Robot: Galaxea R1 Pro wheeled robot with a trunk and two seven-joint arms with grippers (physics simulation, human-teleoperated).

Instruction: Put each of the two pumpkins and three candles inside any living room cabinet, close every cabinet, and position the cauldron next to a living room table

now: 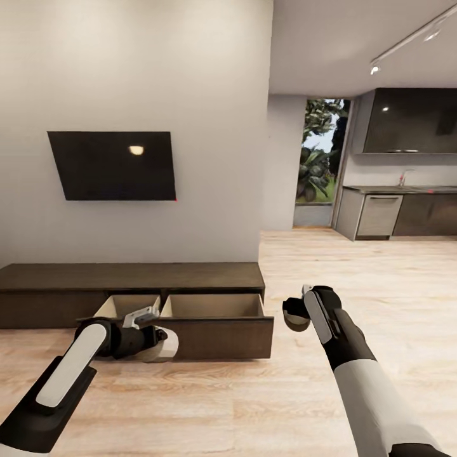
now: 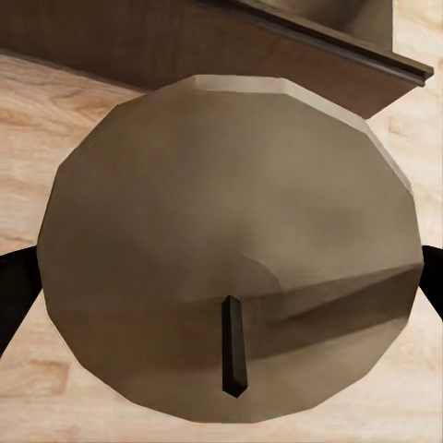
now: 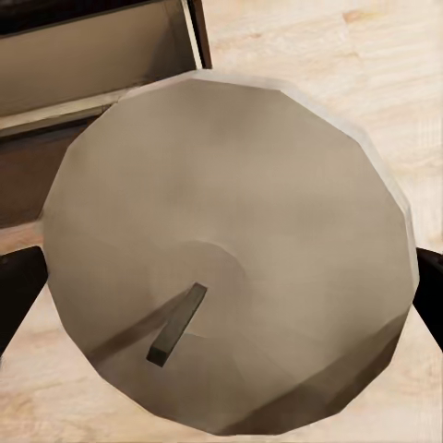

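Left candle (image 2: 226, 249): a pale round candle with a dark wick, sitting between the jaws of the left gripper (image 1: 154, 330); a black finger (image 2: 14, 295) shows at each side of it, so the jaws are clenched on the candle.
Left candle, placing: held above the wood floor (image 1: 209, 406), just in front of the cabinet (image 1: 133, 279) and close to the open left drawer (image 1: 125, 306).
Right candle (image 3: 231, 249): a second pale round candle with a dark wick, lodged between the jaws of the right gripper (image 1: 295, 314); dark fingers (image 3: 18, 295) flank it on both sides, so these jaws are grasping it too.
Right candle, placing: held over the floor, just beside the outer corner of the open right drawer (image 1: 219, 317).
Drawers: both pulled out, pale beige inside; no contents can be made out.
Cabinet top: long, low, dark brown, under a wall-mounted screen (image 1: 114, 165).
Background: a kitchen counter (image 1: 400, 190) well apart from both jaws.
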